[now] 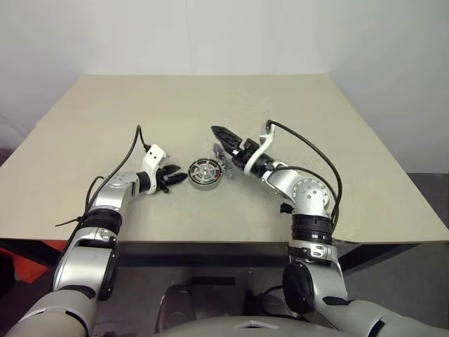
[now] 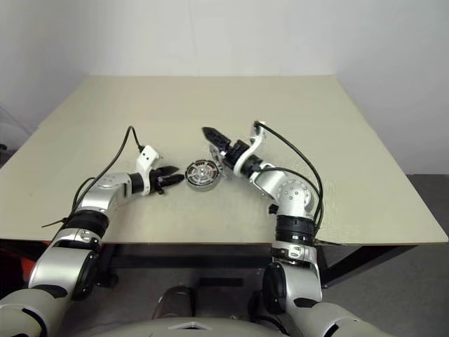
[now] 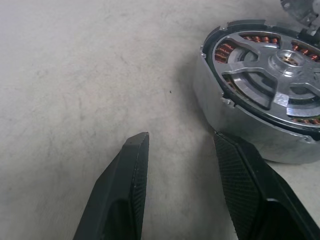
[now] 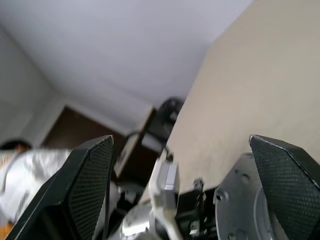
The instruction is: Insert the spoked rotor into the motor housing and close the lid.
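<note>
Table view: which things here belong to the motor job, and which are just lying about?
Job:
housing
rotor, seated in the housing
lid, by the right gripper
left gripper, beside the housing

Not the job:
table, work surface only
person, in the background past the table

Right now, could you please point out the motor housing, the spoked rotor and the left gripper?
motor housing [image 3: 220, 97]: left wrist view, silver side wall.
spoked rotor [image 3: 260, 75]: left wrist view, silver spoke.
left gripper [image 1: 179, 179]: left eye view, between fingertips.
</note>
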Controlling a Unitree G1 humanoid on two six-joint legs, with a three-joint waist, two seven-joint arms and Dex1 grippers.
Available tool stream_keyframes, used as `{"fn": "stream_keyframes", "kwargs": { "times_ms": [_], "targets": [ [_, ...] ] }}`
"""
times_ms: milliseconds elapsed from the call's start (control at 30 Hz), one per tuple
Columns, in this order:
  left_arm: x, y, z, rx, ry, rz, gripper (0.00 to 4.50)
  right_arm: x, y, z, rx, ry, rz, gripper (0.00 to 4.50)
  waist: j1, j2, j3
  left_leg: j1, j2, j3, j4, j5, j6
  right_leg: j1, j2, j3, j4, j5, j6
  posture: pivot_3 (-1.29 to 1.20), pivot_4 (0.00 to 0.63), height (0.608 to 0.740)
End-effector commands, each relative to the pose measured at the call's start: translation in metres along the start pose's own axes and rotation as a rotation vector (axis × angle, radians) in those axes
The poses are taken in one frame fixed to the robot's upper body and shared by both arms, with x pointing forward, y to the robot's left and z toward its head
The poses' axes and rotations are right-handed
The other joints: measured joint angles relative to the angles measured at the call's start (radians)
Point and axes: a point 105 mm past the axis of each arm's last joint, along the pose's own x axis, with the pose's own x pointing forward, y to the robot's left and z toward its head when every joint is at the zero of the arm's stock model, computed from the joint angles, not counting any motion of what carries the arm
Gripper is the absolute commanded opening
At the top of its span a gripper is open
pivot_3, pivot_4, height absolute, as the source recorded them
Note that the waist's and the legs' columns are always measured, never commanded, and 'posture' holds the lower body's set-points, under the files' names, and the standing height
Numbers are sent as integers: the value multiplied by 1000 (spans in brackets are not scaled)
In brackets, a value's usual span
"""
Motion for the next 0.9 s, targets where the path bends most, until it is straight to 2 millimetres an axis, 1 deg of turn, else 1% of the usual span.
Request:
{"fn": "stream_keyframes", "kwargs": {
  "times_ms": [33, 133, 233, 300, 400, 467, 533, 600, 700, 800, 900],
  "targets": [
    [1, 1, 14, 47, -31, 5, 2198, 19, 23, -9, -72, 33, 54, 4479, 0, 0, 0, 0, 0, 0, 0, 0, 0, 0, 0, 0, 0, 0, 0, 0, 0, 740],
    [1, 2, 15, 45, -32, 7, 2198, 19, 18, -10, -149, 37, 18, 4479, 1, 0, 0, 0, 0, 0, 0, 0, 0, 0, 0, 0, 0, 0, 0, 0, 0, 740],
    [0, 2, 14, 44, -31, 6, 2198, 18, 10, -8, -367, 34, -27, 4479, 1, 0, 0, 0, 0, 0, 0, 0, 0, 0, 0, 0, 0, 0, 0, 0, 0, 740],
    [-1, 2, 13, 44, -31, 4, 2198, 17, 6, -11, -501, 52, -40, 4479, 1, 0, 0, -1, 0, 0, 0, 0, 0, 0, 0, 0, 0, 0, 0, 0, 0, 740],
    [-2, 2, 14, 47, -30, 1, 2198, 14, 1, -26, -749, 131, -16, 4479, 2, 0, 0, -2, 0, -1, 1, 0, 0, 0, 0, 0, 0, 0, 0, 0, 0, 740],
    [-4, 4, 14, 50, -29, 0, 2198, 11, -5, -37, -931, 190, -2, 4479, 2, -1, 0, -2, 0, -1, 1, 0, 0, 0, 0, 0, 0, 0, 0, 0, 0, 740],
    [-8, 6, 14, 54, -27, -2, 2198, 9, -11, -45, -1036, 231, 18, 4479, 1, -1, 0, -2, 0, -1, 1, 0, 0, 0, 0, 0, 0, 0, 0, 0, 0, 740],
    [-10, 6, 13, 59, -24, -5, 2198, 8, -14, -49, -1074, 247, 32, 4479, -2, -1, 0, -2, 0, -1, 2, 0, 0, 0, 0, -1, 0, 0, 0, 0, 0, 740],
    [-13, 5, 12, 60, -23, -23, 2198, 9, -17, -56, -1079, 263, 46, 4479, -2, -1, 0, -2, 0, -1, 3, 0, 1, 0, 0, -1, 1, 0, 0, 0, 0, 740],
    [-13, 2, 11, 57, -24, -40, 2198, 10, -23, -56, -1071, 264, 26, 4479, -2, -1, 0, -2, 0, -1, 5, -3, 5, 0, 0, -1, 1, 0, 0, 0, 0, 740],
    [-15, 1, 10, 57, -23, -48, 2198, 10, -31, -56, -1059, 266, 3, 4479, -1, -1, 0, -3, 1, -1, 5, -3, 6, 0, 0, -1, 1, 0, 0, 0, 0, 740]
  ]
}}
